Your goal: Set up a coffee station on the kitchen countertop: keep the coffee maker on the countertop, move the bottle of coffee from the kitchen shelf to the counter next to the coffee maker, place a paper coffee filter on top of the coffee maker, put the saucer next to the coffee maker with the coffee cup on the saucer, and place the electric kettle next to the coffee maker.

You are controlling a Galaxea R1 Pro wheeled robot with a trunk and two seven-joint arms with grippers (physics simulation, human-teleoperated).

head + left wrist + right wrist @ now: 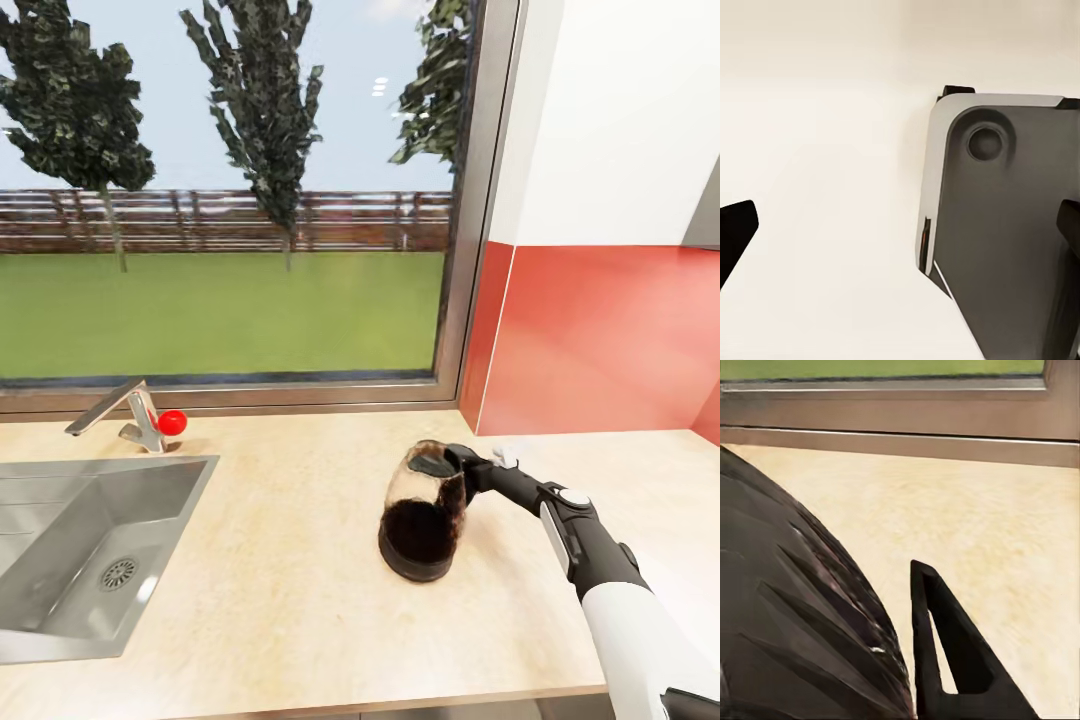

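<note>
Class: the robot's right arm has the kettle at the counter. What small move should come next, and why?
Probably lower it. The kettle tilts in the right gripper, its base seemingly not flat on the countertop. No coffee maker is in sight, so carrying may follow.

Right wrist view. A large dark, rounded body with ridged, glossy brown-black surface, the electric kettle (802, 615), occupies the near side of the frame, close to the camera and partly blurred. Just beside it stands one black, triangular gripper finger (952, 660) with an open slot through its middle; whether the finger touches the kettle cannot be told. Behind both extends the light beige wood-grain countertop (982, 517), bare across its visible area. At its far edge runs a grey-brown window frame (915, 416), with a strip of green lawn (870, 367) beyond the glass.
</note>
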